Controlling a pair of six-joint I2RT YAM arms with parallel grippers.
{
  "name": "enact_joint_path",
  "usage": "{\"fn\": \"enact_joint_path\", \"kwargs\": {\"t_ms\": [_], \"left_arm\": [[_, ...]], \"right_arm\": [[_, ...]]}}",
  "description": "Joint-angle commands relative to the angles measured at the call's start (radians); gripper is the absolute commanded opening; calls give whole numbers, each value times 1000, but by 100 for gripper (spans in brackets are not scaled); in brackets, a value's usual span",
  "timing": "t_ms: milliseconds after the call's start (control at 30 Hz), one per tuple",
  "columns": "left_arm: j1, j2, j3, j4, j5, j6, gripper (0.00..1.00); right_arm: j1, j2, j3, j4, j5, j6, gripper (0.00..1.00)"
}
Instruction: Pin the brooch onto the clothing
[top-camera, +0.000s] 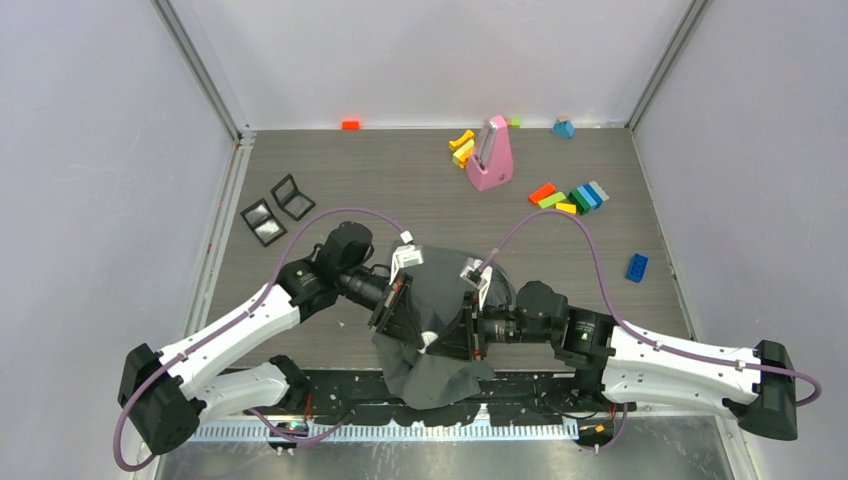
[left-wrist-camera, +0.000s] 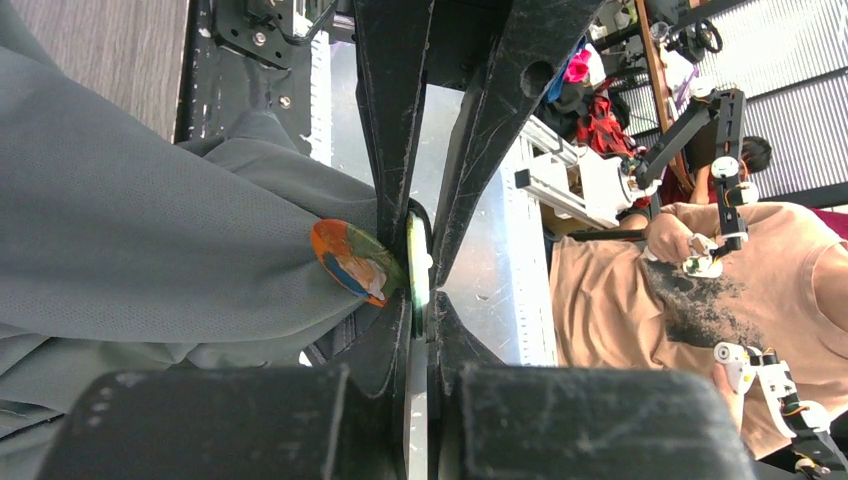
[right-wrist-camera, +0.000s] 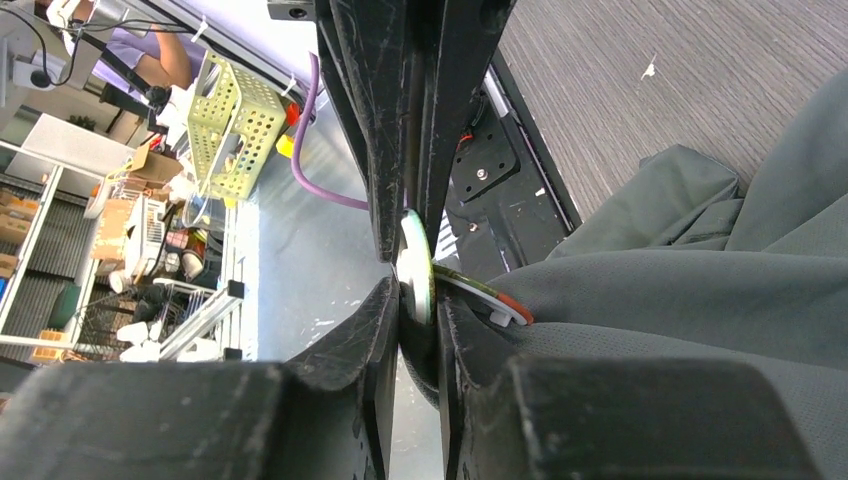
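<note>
The clothing (top-camera: 445, 285), a dark grey T-shirt, lies bunched at the table's near edge, partly over it. Both arms meet over it. The brooch shows as two round parts. A colourful painted face (left-wrist-camera: 350, 262) presses into the fabric (left-wrist-camera: 150, 200). A thin pale green disc (left-wrist-camera: 418, 262) stands edge-on against that face. My left gripper (left-wrist-camera: 422, 290) is shut on that disc. From the other side my right gripper (right-wrist-camera: 415, 275) has its jaws close together on the same disc (right-wrist-camera: 416, 262), the red-rimmed part (right-wrist-camera: 495, 300) lying on the shirt (right-wrist-camera: 700, 290). In the top view a white part of the brooch shows between the left gripper (top-camera: 420, 325) and right gripper (top-camera: 447, 335).
A pink stand (top-camera: 490, 155) and several coloured bricks (top-camera: 575, 197) sit at the back right, a blue brick (top-camera: 637, 267) at the right. Two black square frames (top-camera: 278, 208) lie at the left. An orange block (top-camera: 350, 124) rests by the back wall.
</note>
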Motion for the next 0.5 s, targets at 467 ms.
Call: {"fn": "enact_joint_path", "kwargs": {"t_ms": [467], "left_arm": [[0, -33, 20, 15, 71, 11, 0]], "right_arm": [[-165, 81, 20, -80, 152, 229, 0]]}}
